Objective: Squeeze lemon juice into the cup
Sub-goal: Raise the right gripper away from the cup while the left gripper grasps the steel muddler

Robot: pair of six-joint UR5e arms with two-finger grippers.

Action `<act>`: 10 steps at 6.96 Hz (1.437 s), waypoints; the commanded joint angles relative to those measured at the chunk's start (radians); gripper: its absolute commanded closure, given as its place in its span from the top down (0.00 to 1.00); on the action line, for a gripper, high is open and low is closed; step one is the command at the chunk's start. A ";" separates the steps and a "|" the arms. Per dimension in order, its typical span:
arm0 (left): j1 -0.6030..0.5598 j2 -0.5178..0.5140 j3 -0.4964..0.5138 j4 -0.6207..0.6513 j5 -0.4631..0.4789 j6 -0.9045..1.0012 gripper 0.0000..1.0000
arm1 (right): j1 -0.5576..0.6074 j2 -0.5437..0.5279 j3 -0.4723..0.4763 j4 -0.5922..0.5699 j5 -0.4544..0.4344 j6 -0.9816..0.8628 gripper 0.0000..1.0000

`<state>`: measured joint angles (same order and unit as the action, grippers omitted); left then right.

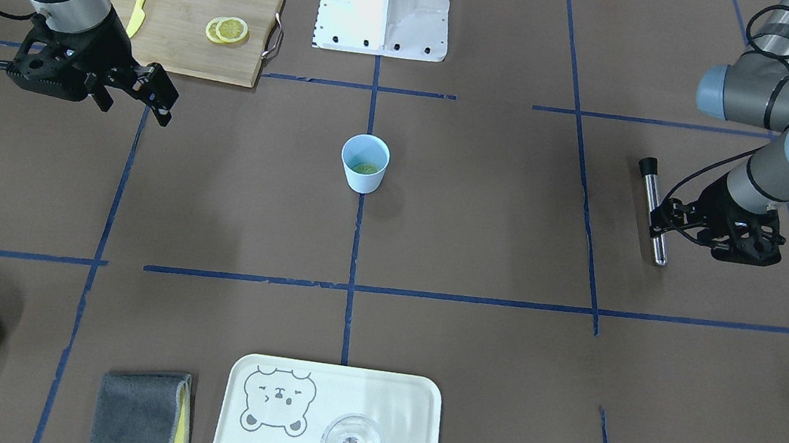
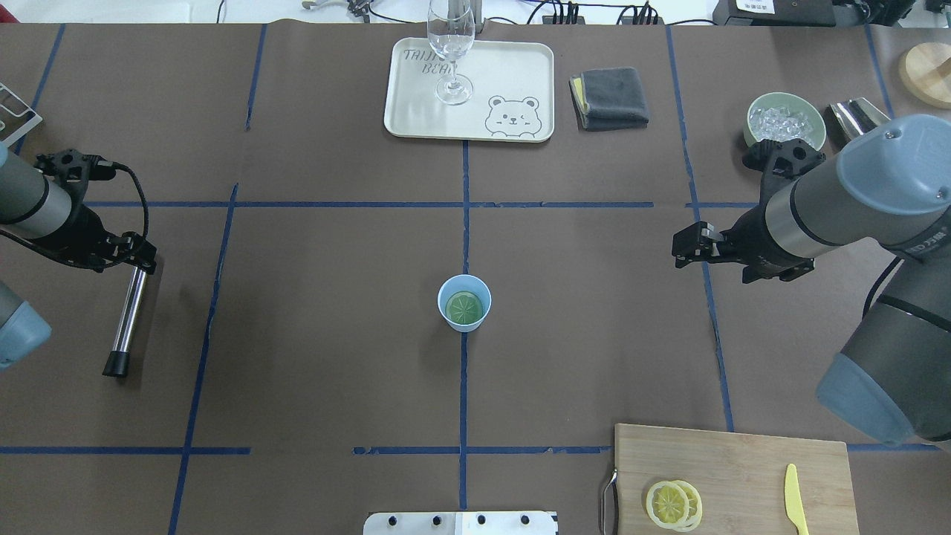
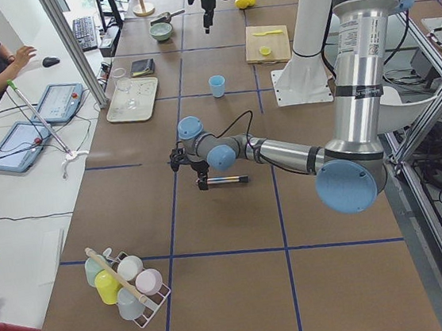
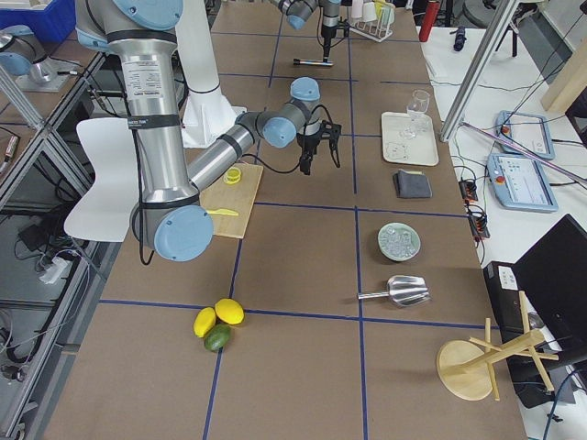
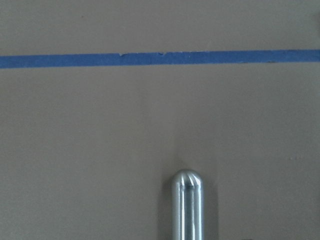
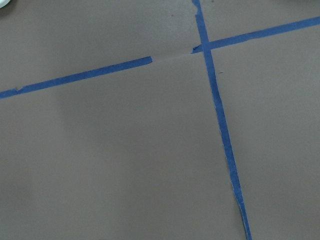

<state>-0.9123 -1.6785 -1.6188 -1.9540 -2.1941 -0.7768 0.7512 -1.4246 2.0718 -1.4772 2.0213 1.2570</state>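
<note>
Finding the cup (image 2: 464, 286) standing upright at the table's middle, right on a blue tape line (image 2: 463, 386), long axis running straight up, open mouth pointing at the ceiling, narrower base resting on the brown table (image 2: 334, 334). Seeing the lemon (image 2: 464, 308) lying flat at the cup's bottom, cut face turning upward, looking greenish in the shade there. Spotting two more slices (image 2: 672, 505) overlapping on the cutting board (image 2: 743, 461) at the robot's right, near the yellow knife (image 2: 795, 499).

Finding the right gripper (image 1: 138, 104) hovering between board and ice bowl, well apart from the cup, fingers spreading wide and holding nothing. Finding the left gripper (image 1: 660, 220) sitting low over a metal rod (image 2: 128, 319) with a black cap, fingers straddling it; not being able to tell whether pinching or merely flanking.

Reading lettering on the tray (image 2: 520, 67): "BEA" showing on the second row, the rest hiding behind the wine glass (image 2: 450, 37) or blurring, with a cartoon bear face (image 2: 511, 115) sitting in one corner.
</note>
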 commanded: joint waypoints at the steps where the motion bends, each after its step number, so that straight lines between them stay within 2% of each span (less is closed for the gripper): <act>1: 0.015 -0.013 0.031 0.000 0.004 0.019 0.83 | 0.000 -0.002 -0.001 0.000 0.000 0.002 1.00; 2: 0.016 -0.013 0.031 0.000 0.004 0.019 0.77 | -0.001 0.000 -0.001 0.000 0.001 0.005 1.00; 4: 0.018 -0.017 0.034 0.004 0.004 0.019 0.45 | -0.001 0.000 -0.001 0.000 0.001 0.007 1.00; 5: 0.018 -0.021 0.036 0.006 0.004 0.019 0.11 | -0.001 -0.002 -0.001 -0.001 0.001 0.007 1.00; 6: 0.018 -0.023 0.037 0.007 0.004 0.017 0.00 | -0.001 -0.002 0.001 0.000 0.001 0.007 1.00; 7: 0.016 -0.023 0.019 0.009 0.004 0.017 0.00 | 0.000 -0.002 0.002 0.000 0.002 0.009 1.00; 9: 0.016 -0.024 -0.134 0.010 -0.003 0.019 0.00 | 0.002 -0.002 0.016 0.000 0.008 0.009 1.00; 10: 0.016 -0.056 -0.191 0.015 0.002 0.019 0.00 | 0.004 -0.005 0.022 0.000 0.008 0.010 1.00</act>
<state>-0.8957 -1.7101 -1.7302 -1.9431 -2.1945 -0.7579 0.7534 -1.4276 2.0859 -1.4772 2.0280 1.2658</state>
